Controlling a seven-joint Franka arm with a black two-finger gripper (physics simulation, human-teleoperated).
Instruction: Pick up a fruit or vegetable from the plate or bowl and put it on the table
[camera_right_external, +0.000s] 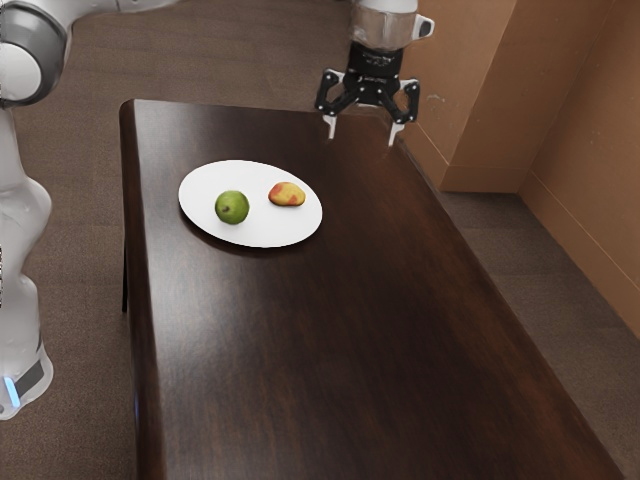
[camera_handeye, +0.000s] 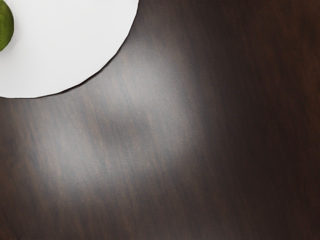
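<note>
dark wood table (camera_right_external: 350, 350) nearest the camera, glossy top. my gripper (camera_right_external: 361, 138) is open, two fingers spread and pointing down, up over the table's far end in the exterior view. next out, white plate (camera_right_external: 250, 232), flat on the table, apart from my gripper, toward the exterior view's left. both fruits sit on the plate, apart from each other: yellow-red fruit (camera_right_external: 287, 194) on the side nearer my gripper, green fruit (camera_right_external: 232, 207) farther off. wrist view: wood, plate's curved rim, green fruit partly cut off. outermost: my white arm (camera_right_external: 20, 220) at the exterior view's left, brown floor (camera_right_external: 230, 60), tan wall (camera_right_external: 460, 90) at its right.
</note>
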